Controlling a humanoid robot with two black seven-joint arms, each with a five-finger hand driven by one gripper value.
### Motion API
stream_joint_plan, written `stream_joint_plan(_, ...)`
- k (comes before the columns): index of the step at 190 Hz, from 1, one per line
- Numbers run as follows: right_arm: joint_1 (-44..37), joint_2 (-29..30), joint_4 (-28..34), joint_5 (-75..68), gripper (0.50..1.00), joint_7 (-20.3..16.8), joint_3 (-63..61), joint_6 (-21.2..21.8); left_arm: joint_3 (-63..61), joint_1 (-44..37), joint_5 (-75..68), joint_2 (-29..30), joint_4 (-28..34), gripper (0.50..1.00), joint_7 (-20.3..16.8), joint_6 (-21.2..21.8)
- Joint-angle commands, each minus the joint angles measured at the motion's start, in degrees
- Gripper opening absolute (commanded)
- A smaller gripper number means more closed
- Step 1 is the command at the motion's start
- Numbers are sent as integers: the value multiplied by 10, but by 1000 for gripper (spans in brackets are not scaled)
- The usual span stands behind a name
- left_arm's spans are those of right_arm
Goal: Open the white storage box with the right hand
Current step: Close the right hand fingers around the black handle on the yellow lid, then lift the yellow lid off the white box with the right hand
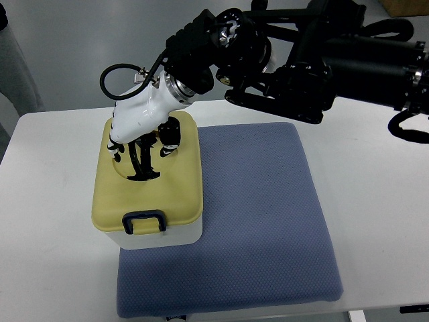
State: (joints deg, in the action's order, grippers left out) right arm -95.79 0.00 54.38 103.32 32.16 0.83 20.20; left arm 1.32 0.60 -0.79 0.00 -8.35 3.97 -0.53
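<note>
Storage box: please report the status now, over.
Right hand on the yellow lid, fingers down at its top handle; not gripping yet. Storage box shut, front latch down, on blue mat. Nothing blocking.

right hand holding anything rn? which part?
No: the right hand has its fingers open on either side of the dark handle on top of the storage box's yellow lid. The front latch is untouched.

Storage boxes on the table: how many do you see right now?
1. The white storage box with its yellow lid stands on the blue mat's left edge, under the right hand. None looks hidden.
</note>
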Motion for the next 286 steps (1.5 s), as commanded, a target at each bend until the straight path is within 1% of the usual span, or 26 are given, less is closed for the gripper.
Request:
stream_joint_plan(1,2,0,-1,0,684,-1,0,-3,0,0,0,0,0,1000,0,0)
stream_joint_plan(11,2,0,-1,0,660,-1,0,-3,0,0,0,0,0,1000,1,0)
stream_joint_plan(59,4,0,-1,0,654,-1,0,-3,0,0,0,0,0,1000,0,0)
stream_joint_plan(69,5,0,-2,0,633,0,0,-3,0,0,0,0,0,1000,0,0)
stream_joint_plan(80,5,0,-1,0,594,0,0,-2,0,0,0,0,0,1000,0,0)
stream_joint_plan(82,5,0,-1,0,594,0,0,-2,0,0,0,0,0,1000,0,0)
stream_joint_plan(85,5,0,-1,0,580,0,0,-2,0,0,0,0,0,1000,1,0)
stream_joint_plan(92,6,0,-1,0,564,0,0,-2,0,0,0,0,0,1000,0,0)
stream_joint_plan(95,6,0,-1,0,543,0,0,-2,0,0,0,0,0,1000,0,0)
stream_joint_plan(102,8,0,-1,0,521,0,0,-2,0,0,0,0,0,1000,0,0)
stream_joint_plan(105,8,0,-1,0,501,0,0,-2,0,0,0,0,0,1000,0,0)
stream_joint_plan(202,3,0,-2,-4,500,4,-4,3,0,0,0,0,0,1000,0,0)
stream_joint_plan(225,-1,0,-2,-6,500,10,-7,6,0,0,0,0,0,1000,0,0)
stream_joint_plan(286,-39,0,-2,-14,500,19,-10,7,1,0,0,0,0,1000,0,0)
